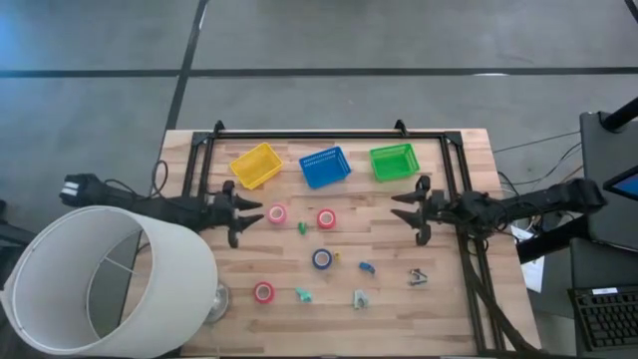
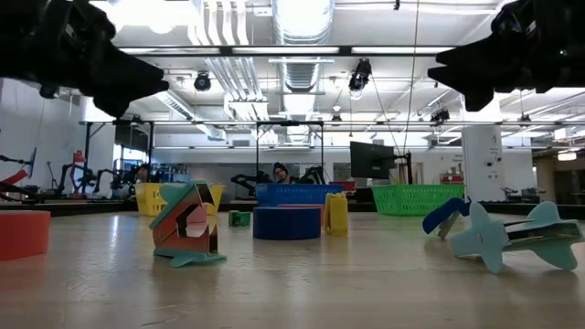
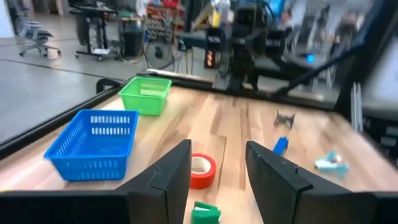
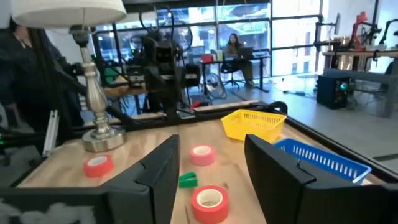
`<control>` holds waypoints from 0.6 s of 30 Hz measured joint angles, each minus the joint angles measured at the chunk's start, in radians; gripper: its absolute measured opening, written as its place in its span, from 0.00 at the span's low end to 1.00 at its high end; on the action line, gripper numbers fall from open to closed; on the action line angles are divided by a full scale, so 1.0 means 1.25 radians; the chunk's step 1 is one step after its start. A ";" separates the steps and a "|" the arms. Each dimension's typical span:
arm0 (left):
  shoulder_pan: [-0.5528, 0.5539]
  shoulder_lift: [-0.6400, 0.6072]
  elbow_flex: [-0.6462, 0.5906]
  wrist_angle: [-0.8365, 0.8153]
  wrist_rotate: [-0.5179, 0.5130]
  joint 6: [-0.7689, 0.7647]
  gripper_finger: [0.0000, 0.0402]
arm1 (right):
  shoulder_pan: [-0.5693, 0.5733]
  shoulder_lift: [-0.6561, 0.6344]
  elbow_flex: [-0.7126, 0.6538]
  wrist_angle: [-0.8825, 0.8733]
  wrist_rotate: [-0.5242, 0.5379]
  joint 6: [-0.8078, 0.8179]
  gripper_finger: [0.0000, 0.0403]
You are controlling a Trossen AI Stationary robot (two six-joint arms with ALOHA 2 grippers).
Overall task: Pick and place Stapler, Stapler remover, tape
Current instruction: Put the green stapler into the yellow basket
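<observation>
Four tape rolls lie flat on the wooden table: a pink one (image 1: 276, 213), a red one (image 1: 326, 218), a blue one (image 1: 322, 259) and a red one (image 1: 263, 292). Small staplers lie among them: green (image 1: 302, 227), blue (image 1: 366, 267), teal (image 1: 302, 294) and pale (image 1: 360, 298). A dark stapler remover (image 1: 417, 277) lies toward the right. My left gripper (image 1: 249, 212) hovers open above the table, left of the pink roll. My right gripper (image 1: 407, 207) hovers open, right of the red roll (image 4: 208, 202). Both point toward the table's middle and touch nothing.
Three baskets stand in a row along the far side: yellow (image 1: 255, 166), blue (image 1: 325, 167) and green (image 1: 393, 162). A lamp with a large white shade (image 1: 100, 279) stands at the near left corner. A black frame (image 1: 329, 135) borders the table. People sit in the room beyond.
</observation>
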 joint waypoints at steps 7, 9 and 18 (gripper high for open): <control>0.017 0.215 0.117 -0.044 0.018 0.052 0.39 | 0.000 0.086 0.081 -0.001 0.000 -0.090 0.44; 0.022 0.275 0.148 -0.070 0.029 0.074 0.39 | 0.000 0.113 0.106 -0.001 0.000 -0.114 0.44; 0.037 0.545 0.314 -0.111 0.085 0.134 0.39 | -0.001 0.232 0.215 -0.111 0.000 -0.137 0.44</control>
